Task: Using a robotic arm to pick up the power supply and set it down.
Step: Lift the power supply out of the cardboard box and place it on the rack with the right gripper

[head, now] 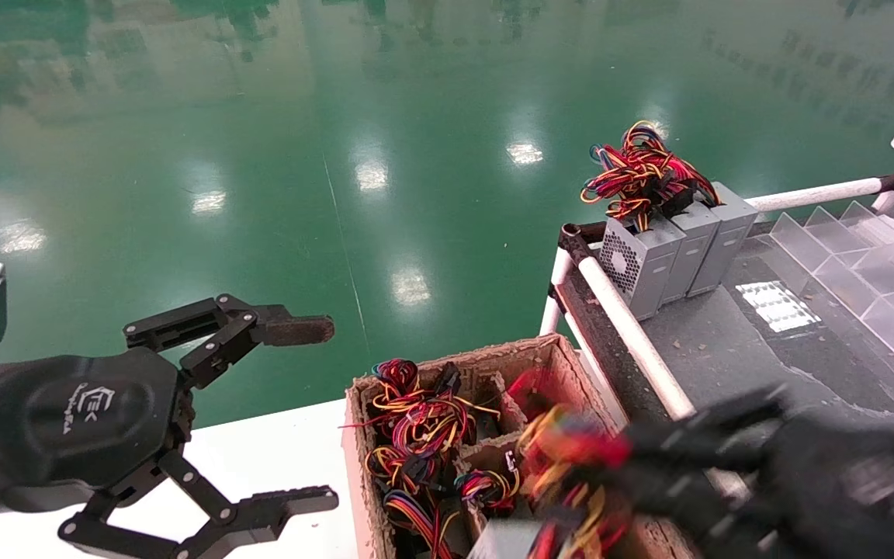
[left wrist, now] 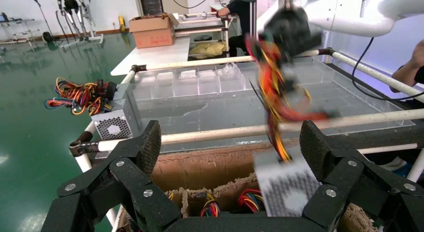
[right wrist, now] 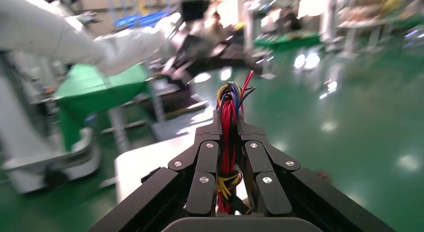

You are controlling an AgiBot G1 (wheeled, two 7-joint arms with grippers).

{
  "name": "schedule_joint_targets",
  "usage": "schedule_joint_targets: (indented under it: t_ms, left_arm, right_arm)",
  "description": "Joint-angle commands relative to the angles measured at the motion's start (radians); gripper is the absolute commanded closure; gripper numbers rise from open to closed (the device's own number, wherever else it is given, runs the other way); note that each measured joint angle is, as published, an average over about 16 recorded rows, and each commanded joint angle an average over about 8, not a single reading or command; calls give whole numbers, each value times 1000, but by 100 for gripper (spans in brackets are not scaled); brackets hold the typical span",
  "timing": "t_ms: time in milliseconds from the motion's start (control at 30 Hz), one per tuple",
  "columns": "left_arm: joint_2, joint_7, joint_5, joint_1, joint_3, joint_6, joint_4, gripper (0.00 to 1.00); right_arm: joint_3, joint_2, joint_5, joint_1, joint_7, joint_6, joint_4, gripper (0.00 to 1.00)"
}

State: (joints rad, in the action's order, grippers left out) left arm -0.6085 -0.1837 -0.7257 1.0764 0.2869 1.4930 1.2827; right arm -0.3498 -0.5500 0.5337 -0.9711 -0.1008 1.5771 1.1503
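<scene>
Right hand (head: 633, 466): at 5 o'clock in the head view, motion-smeared, above the near corner of the cardboard box (head: 548, 353). Fingers pressed together on a bundle of red, yellow and black wires (right wrist: 229, 142); the right wrist view shows the bundle pinched between both pads and poking out past the tips.

Power supply (left wrist: 289, 188): grey metal case with perforated grille, hanging below the held wires, just above the box's divided compartments. In the head view only its top edge (head: 505, 541) shows at 6 o'clock. Apparently carried by its harness alone, the case itself ungripped.

Box contents: further coloured wire looms (head: 416, 427) in the pulp compartments at 6 o'clock.

Bench (head: 726, 349): dark surface framed by white tubing, at 3 o'clock. Three grey supplies (head: 676, 248) stand upright side by side between 2 and 3 o'clock, wires bunched on top. Clear partitioned trays (head: 866, 264) at 3 o'clock.

Left hand (head: 292, 411): at 8 o'clock, fingers spread wide, holding nothing, over the white table edge (head: 276, 450).

Step in hand, as judged: lift and carry, pick done, setting down not yet done.

Next move calls for: travel toward 2 o'clock over the tubing, keeping the swinging case clear of the rail, then lowering it upright beside the standing row before releasing.
</scene>
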Motion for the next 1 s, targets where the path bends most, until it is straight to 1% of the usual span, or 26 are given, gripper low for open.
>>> schedule_joint_targets:
  t_ms: [33,233,467,600,767,867,1000]
  left_arm:
    - [0,0,0,0,0,0,0,0]
    - [0,0,0,0,1,0,0,0]
    - [0,1,1,0,1,0,0,0]
    - [1,1,1,0,1,-1,0,0]
    - [1,1,1,0,2,-1,0,0]
    - [1,1,1,0,2,-1,0,0]
    - [1,1,1,0,2,-1,0,0]
  right_arm:
    - [22,27,-47,2,18,4,-20,100]
    - [55,80,-96,-6,97,-3,-128,100]
    - [83,112,-85,-47,180,-38,-315,100]
    - [89,129,-58,-77,223,-56,-410,100]
    - [79,148,1,-107,280,-75,-499,100]
    - [64,145,39,-120,307,-80,-545,100]
    - [40,120,81,-144,323,-75,-597,100]
